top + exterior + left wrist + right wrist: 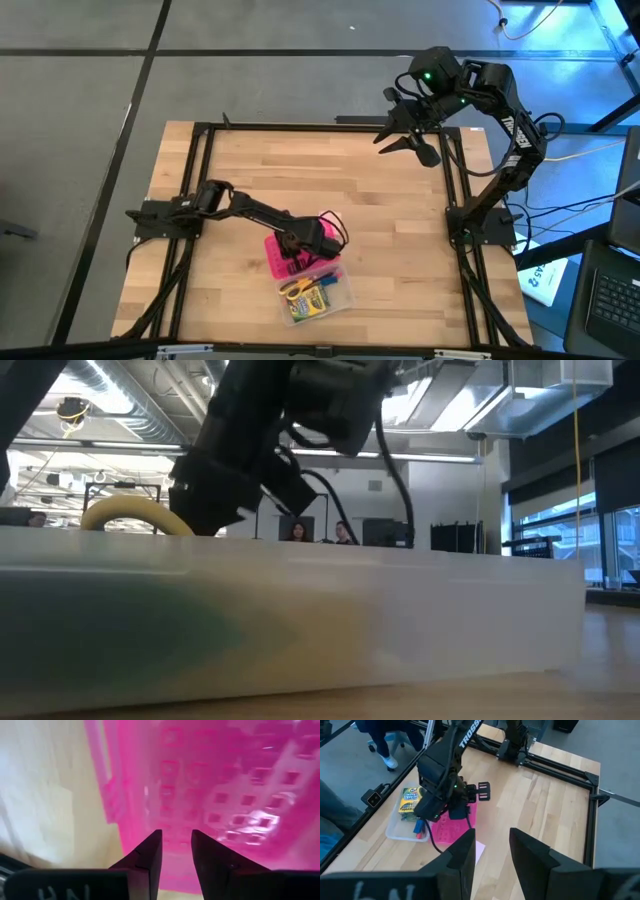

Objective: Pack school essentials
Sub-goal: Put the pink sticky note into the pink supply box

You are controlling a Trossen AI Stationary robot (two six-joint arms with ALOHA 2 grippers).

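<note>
We find the yellow-green crayon box (312, 297) lying flat in the clear half of the case, near the bench's front edge. The yellow-handled scissors (296, 287) lie beside it in the same half. A blue piece (418, 826) rests alongside them. A pale pink square pad (479, 849) lies flat on the bench, just beside the case.

Camera inventory, as I see it: the high view looks straight down on the whole table (330, 190). The low view sits at tabletop height, pressed close to the clear tray (300, 620). My left wrist view faces the pink dotted box (225, 795) at close range. My right wrist view looks across from afar, sharing box and tray with the overhead.
</note>
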